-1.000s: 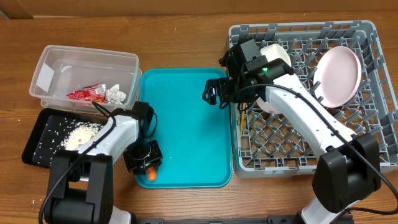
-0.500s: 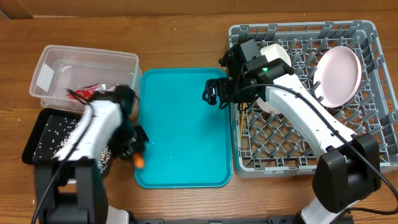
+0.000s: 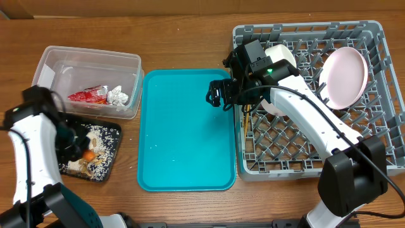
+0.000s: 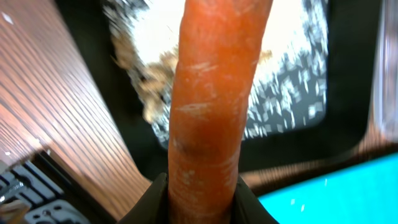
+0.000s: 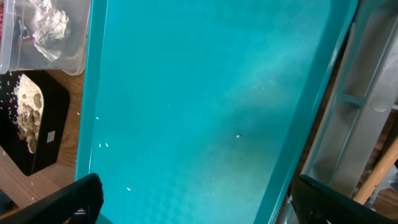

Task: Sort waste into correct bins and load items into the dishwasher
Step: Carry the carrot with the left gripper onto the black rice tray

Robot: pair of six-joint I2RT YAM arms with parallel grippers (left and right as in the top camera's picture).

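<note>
l gripper (image 3: 83,149) pinches small orange carrot (image 4: 214,106) above shallow black rectangular tray (image 4: 351,74).
long axis 12–6 in wrist view, tray straight beneath; r gripper (image 3: 217,95) spread, empty, far off at 3 o'clock.

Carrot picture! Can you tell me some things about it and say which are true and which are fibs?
1. The left gripper holds the carrot over the black tray. True.
2. The red-and-white wrapper lies on the teal tray. False: it is in the clear tub, beside the crumpled foil.
3. The pale plate stands in the grey rack. True.
4. The right gripper is carrying a bowl. False: it is open and empty, above the teal tray.
5. The rice scraps are in the clear tub. False: they are in the black tray.
</note>
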